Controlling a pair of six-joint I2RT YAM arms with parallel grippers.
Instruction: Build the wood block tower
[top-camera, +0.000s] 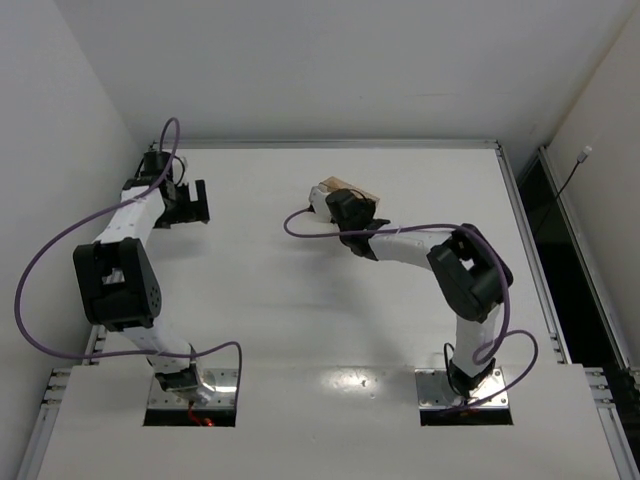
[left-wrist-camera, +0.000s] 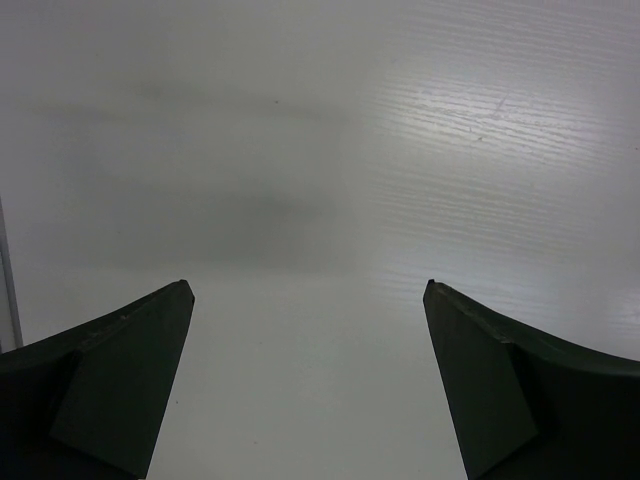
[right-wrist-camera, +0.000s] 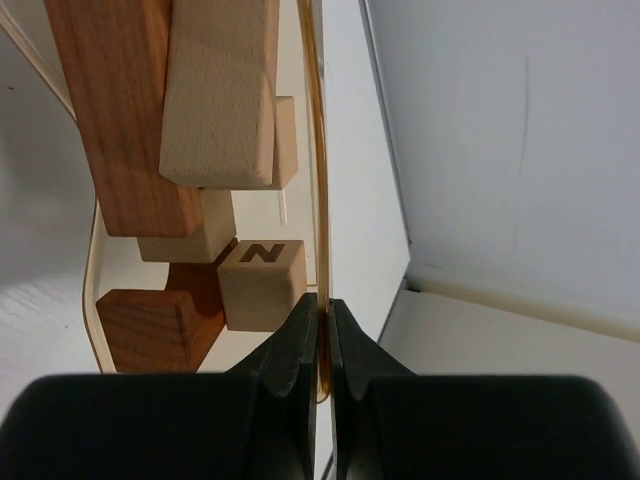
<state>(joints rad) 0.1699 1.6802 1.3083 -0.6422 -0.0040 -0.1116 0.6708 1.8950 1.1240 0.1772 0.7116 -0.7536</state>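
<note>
The wood blocks lie in a pale wooden tray (right-wrist-camera: 316, 180). In the right wrist view I see a tan cube marked N (right-wrist-camera: 262, 284), a reddish-brown piece (right-wrist-camera: 150, 325), a long reddish-brown bar (right-wrist-camera: 115, 110) and a tan bar (right-wrist-camera: 220, 90). My right gripper (right-wrist-camera: 322, 305) is shut on the tray's thin wall. From the top view the tray (top-camera: 350, 187) peeks out behind my right gripper (top-camera: 340, 205) near the table's middle back. My left gripper (top-camera: 195, 203) is open and empty at the far left, over bare table (left-wrist-camera: 310, 290). No tower shows.
White walls close the table at the left, back and right. A metal rail (top-camera: 520, 200) runs along the table's right edge, with a dark gap beyond. Purple cables loop off both arms.
</note>
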